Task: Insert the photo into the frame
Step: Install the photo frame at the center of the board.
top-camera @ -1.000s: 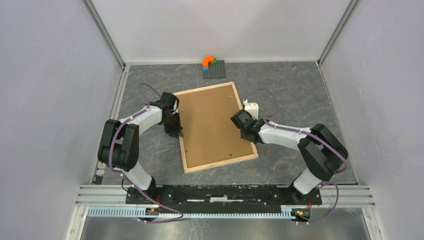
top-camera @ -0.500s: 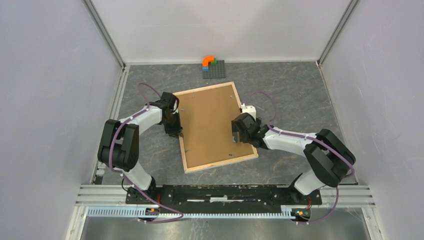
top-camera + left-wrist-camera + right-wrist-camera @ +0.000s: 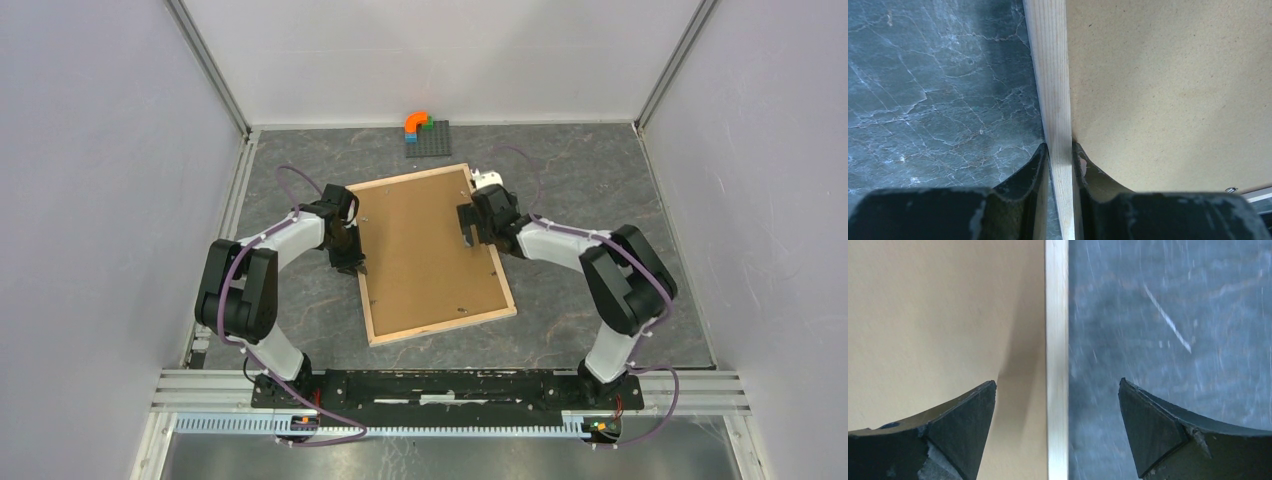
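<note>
The frame (image 3: 445, 325) of pale wood lies flat in the middle of the table with a brown backing board (image 3: 425, 250) filling it. My left gripper (image 3: 350, 262) is shut on the frame's left rail (image 3: 1053, 75), one finger on each side of it (image 3: 1060, 147). My right gripper (image 3: 470, 228) hovers open over the far part of the right rail (image 3: 1056, 340), with its fingers wide apart (image 3: 1058, 382), one over the board (image 3: 938, 315) and one over the table. The photo is not visible.
A grey studded baseplate (image 3: 427, 135) with orange, green and blue bricks sits at the back wall. White walls close in on the left, right and back. Dark marbled tabletop (image 3: 600, 180) surrounds the frame.
My right gripper has opened wide and moved from the near part of the right rail up toward its far end. The left gripper and the frame have not moved.
</note>
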Robot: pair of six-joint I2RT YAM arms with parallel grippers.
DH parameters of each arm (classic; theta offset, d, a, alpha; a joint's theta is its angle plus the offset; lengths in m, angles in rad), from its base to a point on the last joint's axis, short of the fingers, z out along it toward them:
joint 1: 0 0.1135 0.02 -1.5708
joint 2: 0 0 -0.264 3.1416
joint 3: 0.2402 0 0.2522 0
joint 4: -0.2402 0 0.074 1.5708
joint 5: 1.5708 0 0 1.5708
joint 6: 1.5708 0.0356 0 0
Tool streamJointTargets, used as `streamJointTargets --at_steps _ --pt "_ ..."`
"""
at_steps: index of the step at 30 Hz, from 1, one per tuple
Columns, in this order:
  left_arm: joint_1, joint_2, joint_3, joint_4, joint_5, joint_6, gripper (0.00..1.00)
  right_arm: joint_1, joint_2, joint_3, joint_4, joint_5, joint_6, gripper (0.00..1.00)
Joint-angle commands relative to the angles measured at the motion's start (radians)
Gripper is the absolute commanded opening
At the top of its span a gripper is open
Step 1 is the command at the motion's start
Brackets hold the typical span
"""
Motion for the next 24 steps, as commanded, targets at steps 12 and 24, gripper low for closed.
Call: streamJointTargets --at_steps 12,24 --pt "-0.014 -0.061 -0.005 0.000 0.054 0.033 0.02 -0.020 0.395 0.550 -0.126 0.179 0.183 0.84" --pt "-0.014 -0.062 0.002 -0.001 0.056 0.029 0.02 -0.028 0.484 0.615 -0.158 0.230 0.185 0.65"
